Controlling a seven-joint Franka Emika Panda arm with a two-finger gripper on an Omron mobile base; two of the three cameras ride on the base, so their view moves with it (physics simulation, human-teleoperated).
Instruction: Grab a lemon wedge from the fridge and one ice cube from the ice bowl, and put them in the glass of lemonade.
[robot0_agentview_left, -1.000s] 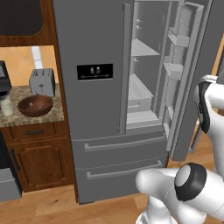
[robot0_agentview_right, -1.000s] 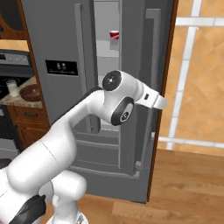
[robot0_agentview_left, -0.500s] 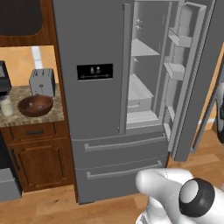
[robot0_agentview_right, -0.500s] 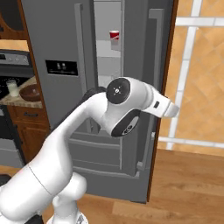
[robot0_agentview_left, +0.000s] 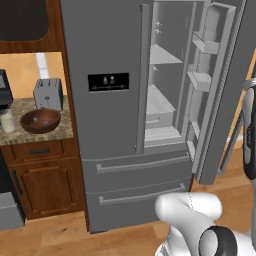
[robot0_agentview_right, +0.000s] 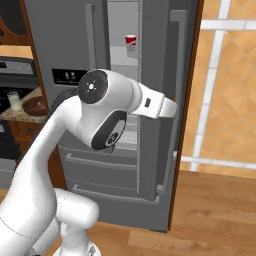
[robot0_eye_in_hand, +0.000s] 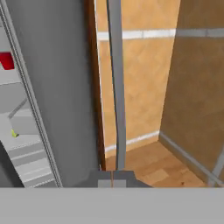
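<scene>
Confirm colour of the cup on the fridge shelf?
Red, with a pale band near the rim. The cup shows best in the right base view, on an upper fridge shelf.

Gripper (robot0_eye_in_hand: 112, 180) at bottom centre, finger tips pressed together, nothing between them. Long grey bar handle (robot0_eye_in_hand: 116, 87) runs up from tips to top edge. Grey fridge (robot0_eye_in_hand: 61, 87) door edge-on just left of handle, brown strip along its edge. Further left, pale shelves inside (interior partly seen): red cup (robot0_eye_in_hand: 6, 60) above, tiny yellow-green lemon wedge (robot0_eye_in_hand: 14, 134) lower. Right: wooden floor (robot0_eye_in_hand: 148, 164), tan walls.
</scene>
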